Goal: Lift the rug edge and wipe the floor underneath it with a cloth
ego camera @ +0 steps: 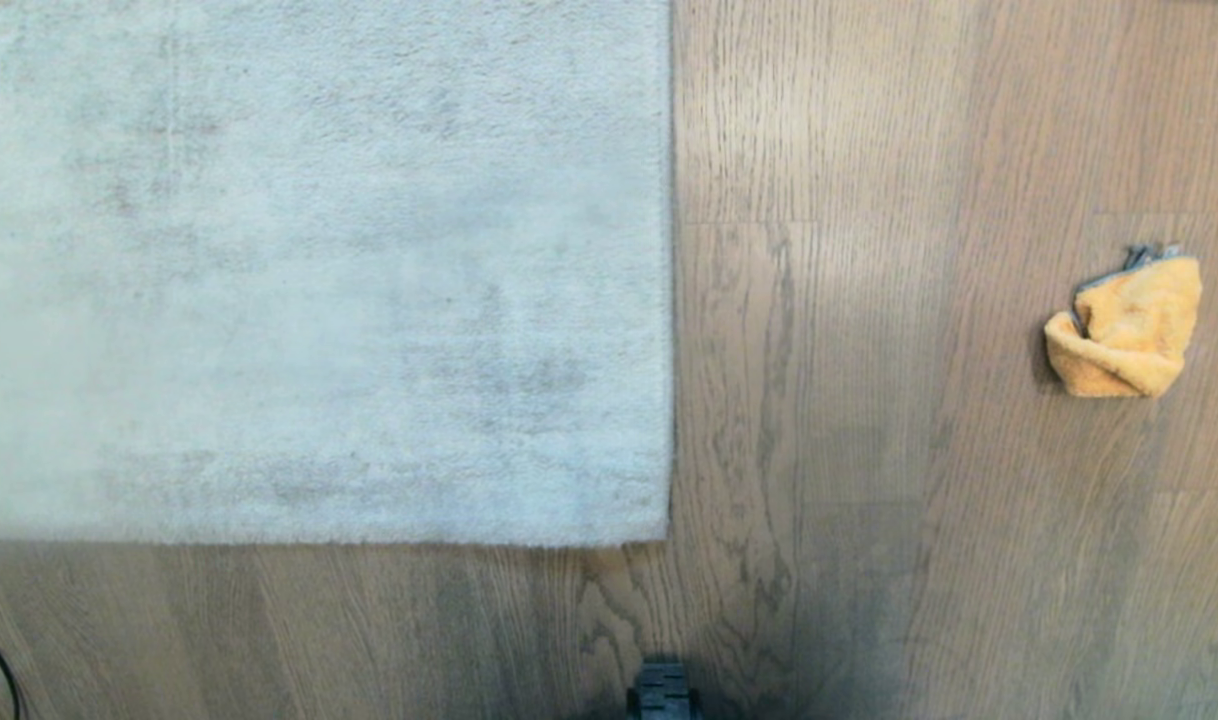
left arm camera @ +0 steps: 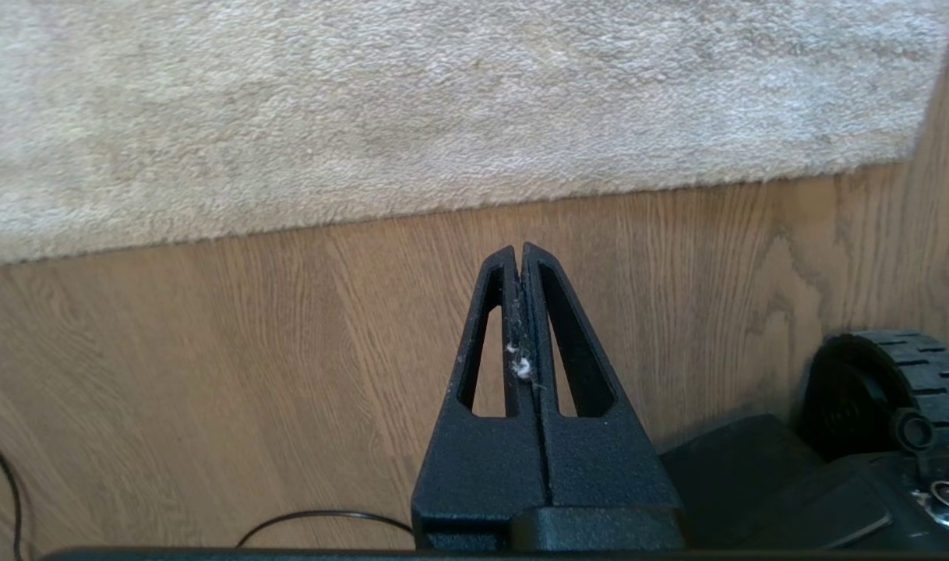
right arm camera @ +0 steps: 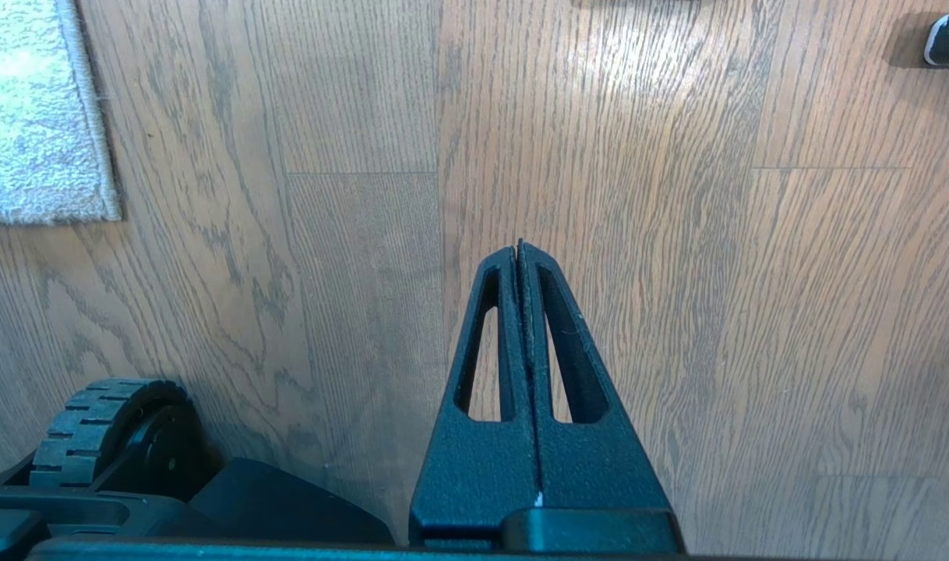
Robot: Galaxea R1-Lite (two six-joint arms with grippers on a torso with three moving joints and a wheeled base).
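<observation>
Large pale grey short-pile rug [ego camera: 319,270] lies flat on the brown wood-grain plank floor [ego camera: 819,400], its long straight edge [ego camera: 671,300] undisturbed; the crumpled orange-yellow microfibre cloth [ego camera: 1124,328] sits well apart, to the right. The lift is best begun with fingers spread, sliding low under the hem. Left gripper [left arm camera: 520,253] and right gripper [right arm camera: 519,251] hang above bare floor, both pressed closed, empty.

Rug [ego camera: 319,270] lies left on floor [ego camera: 819,400]; cloth [ego camera: 1124,325] well right.
</observation>
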